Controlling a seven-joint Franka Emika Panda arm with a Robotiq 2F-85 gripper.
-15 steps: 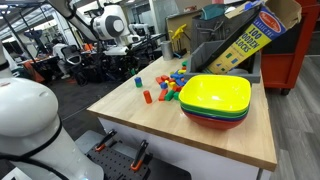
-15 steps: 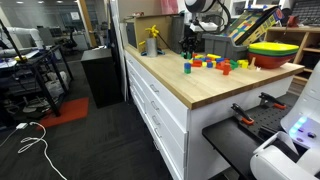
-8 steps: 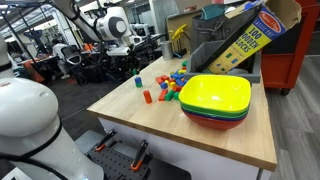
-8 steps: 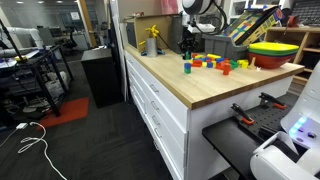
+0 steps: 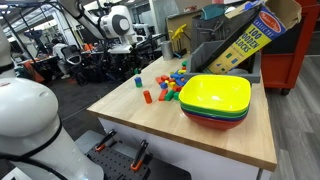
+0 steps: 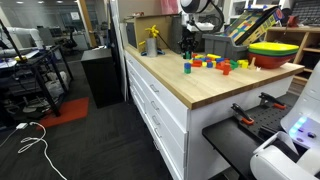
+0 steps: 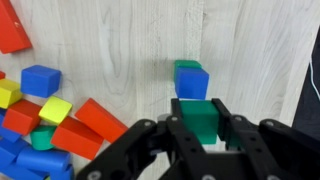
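In the wrist view my gripper (image 7: 198,108) is shut on a green block (image 7: 200,122) held between its two fingers. Just beyond it, a blue block (image 7: 191,82) sits on top of a green one on the wooden table (image 7: 130,50). In both exterior views the gripper (image 5: 133,63) (image 6: 187,43) hangs just above this small stack (image 5: 137,80) (image 6: 187,68) near the table's edge. The held block does not touch the stack.
A pile of red, blue, yellow and green blocks (image 7: 45,125) (image 5: 172,85) lies beside the stack. A lone red block (image 5: 146,96) lies nearer the front. Stacked yellow, green and red bowls (image 5: 215,98) and a tilted block box (image 5: 245,35) stand further along.
The arm has shifted very slightly above the stack; the blocks on the table have not moved.
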